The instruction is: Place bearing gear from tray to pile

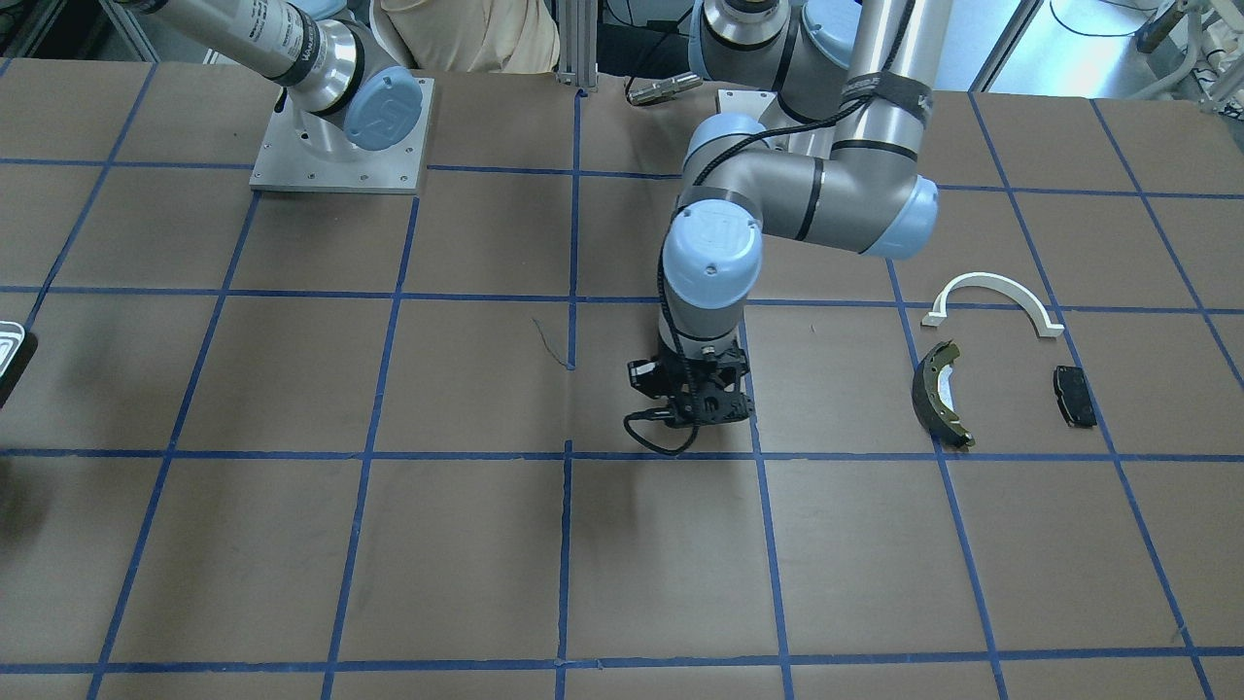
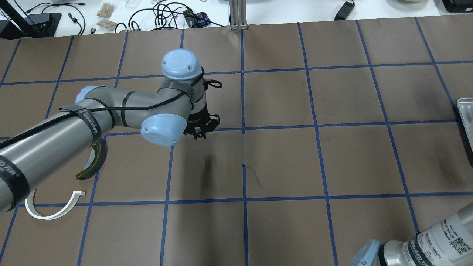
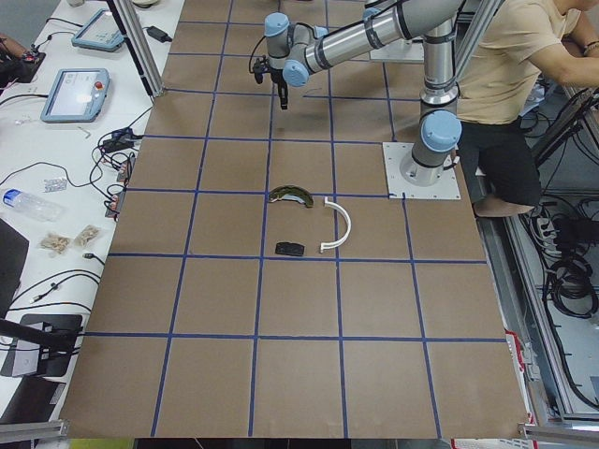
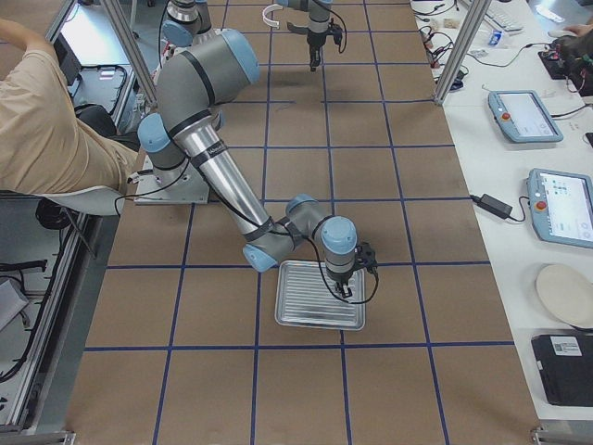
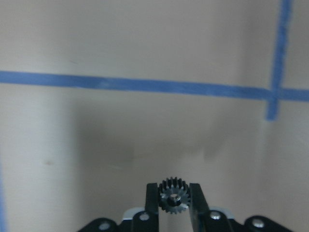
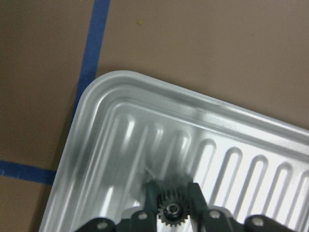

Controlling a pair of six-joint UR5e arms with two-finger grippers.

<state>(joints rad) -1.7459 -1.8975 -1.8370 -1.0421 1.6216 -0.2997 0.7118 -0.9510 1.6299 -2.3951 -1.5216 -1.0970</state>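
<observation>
My left gripper (image 5: pixel 174 189) is shut on a small black bearing gear (image 5: pixel 174 198) and holds it above bare brown table near a blue tape line. In the front view this gripper (image 1: pixel 695 403) hangs at mid-table, well apart from the pile: a white half-ring arch (image 1: pixel 991 292), a brake shoe (image 1: pixel 938 394) and a black pad (image 1: pixel 1074 396). My right gripper (image 6: pixel 171 192) is shut on a second black gear (image 6: pixel 171 210) just over the ridged tray (image 6: pixel 111 96), near its corner. The tray also shows in the right side view (image 4: pixel 306 311).
The table is brown paper with a blue tape grid. The right arm's base plate (image 1: pixel 340 146) is at the robot's side. Tablets and cables lie on a side bench (image 4: pixel 537 120). A person (image 3: pixel 510 75) sits by the robot.
</observation>
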